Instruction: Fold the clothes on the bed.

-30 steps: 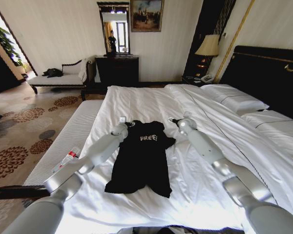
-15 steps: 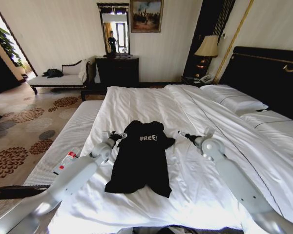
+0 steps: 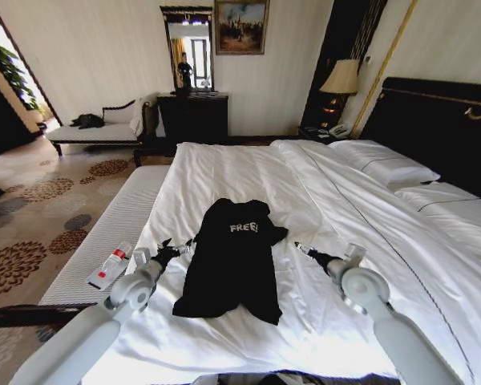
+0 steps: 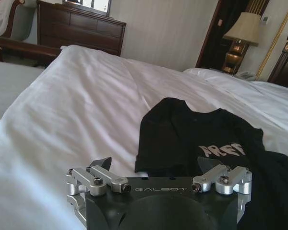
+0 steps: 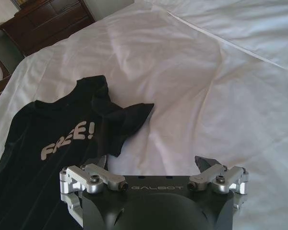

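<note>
Here the T-shirt [image 3: 231, 258] lies flat — bare duvet [image 3: 248, 172] around.

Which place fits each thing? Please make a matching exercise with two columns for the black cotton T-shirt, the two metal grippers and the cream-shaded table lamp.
Column 1:
1. black short-sleeved T-shirt with white "FREE!" lettering
2. left gripper
3. right gripper
4. table lamp with cream shade

Column 2:
A. open, above the white duvet off the shirt's right sleeve
B. beside the dark headboard
C. lying flat on the duvet
D. open, at the shirt's left edge

Pairs: 1-C, 2-D, 3-A, 4-B
</note>
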Robot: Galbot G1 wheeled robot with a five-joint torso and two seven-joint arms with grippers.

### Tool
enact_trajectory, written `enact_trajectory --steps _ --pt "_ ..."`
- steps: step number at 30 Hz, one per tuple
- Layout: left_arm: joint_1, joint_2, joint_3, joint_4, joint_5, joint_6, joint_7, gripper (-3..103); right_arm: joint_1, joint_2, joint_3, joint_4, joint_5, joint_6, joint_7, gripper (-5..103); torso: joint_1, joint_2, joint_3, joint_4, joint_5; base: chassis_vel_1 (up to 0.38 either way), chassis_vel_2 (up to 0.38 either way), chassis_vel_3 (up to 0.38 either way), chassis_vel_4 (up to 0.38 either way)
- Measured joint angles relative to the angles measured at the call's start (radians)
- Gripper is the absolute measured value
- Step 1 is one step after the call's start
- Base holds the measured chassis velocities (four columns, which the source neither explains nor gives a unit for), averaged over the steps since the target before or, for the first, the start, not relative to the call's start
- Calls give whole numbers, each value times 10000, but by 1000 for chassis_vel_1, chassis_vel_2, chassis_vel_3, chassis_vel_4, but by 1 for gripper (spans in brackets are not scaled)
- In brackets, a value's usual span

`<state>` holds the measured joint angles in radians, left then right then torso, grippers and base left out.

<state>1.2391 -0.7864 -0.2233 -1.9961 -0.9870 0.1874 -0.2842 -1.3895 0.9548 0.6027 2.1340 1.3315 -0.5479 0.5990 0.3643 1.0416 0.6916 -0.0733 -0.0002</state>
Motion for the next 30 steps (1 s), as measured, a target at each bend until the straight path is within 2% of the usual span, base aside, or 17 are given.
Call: enact_trajectory --steps 2,4,6,8,10,13,15,17,20,22,26,30 --pt "1144 -321 -593 -527 17 0 41 100 -690 303 324 566 96 -118 67 100 2 -2 2 0 0 0 0 0 0" --pt "1435 -388 -754 -643 39 0 68 100 -857 393 379 676 104 -140 83 100 2 -3 2 1 0 0 0 0 0" --pt "2657 -633 -1476 -1166 254 -29 342 100 -1535 836 576 1016 -26 -193 105 100 0 -2 1 1 4 0 0 0 0" --pt "2951 -679 -1659 -1304 344 -47 438 100 -1692 954 612 1053 -110 -200 105 100 0 -2 1 2 2 0 0 0 0" --pt "3762 -754 -2069 -1717 522 -107 736 100 -1986 1266 661 1076 -374 -213 134 100 -1 -1 0 2 1 0 0 0 0" --pt "4100 -773 -2213 -1912 546 -115 825 100 -2082 1410 664 1078 -462 -215 152 100 0 -2 1 3 2 0 0 0 0" --pt "5026 -835 -2450 -2445 540 -120 833 100 -2283 1782 667 1124 -622 -215 178 100 2 -2 3 1 3 0 0 0 0" --pt "5208 -865 -2482 -2524 519 -119 794 100 -2302 1852 659 1125 -650 -214 180 100 2 -3 2 0 3 0 0 0 0" --pt "6275 -1115 -2701 -2806 375 -110 621 100 -2306 2220 498 1035 -782 -215 210 100 1 -2 2 2 2 0 0 0 0" --pt "6347 -1133 -2726 -2812 382 -110 616 100 -2296 2255 478 1020 -791 -215 215 100 1 -2 2 2 2 0 0 0 0" --pt "7321 -1235 -3202 -2950 521 -256 666 100 -2143 2471 322 763 -838 -215 250 100 1 -2 2 2 4 0 0 0 0" --pt "7429 -1358 -3134 -2968 500 -268 693 99 -2025 2459 284 587 -838 -206 251 100 2 -3 3 1 4 0 0 0 0"
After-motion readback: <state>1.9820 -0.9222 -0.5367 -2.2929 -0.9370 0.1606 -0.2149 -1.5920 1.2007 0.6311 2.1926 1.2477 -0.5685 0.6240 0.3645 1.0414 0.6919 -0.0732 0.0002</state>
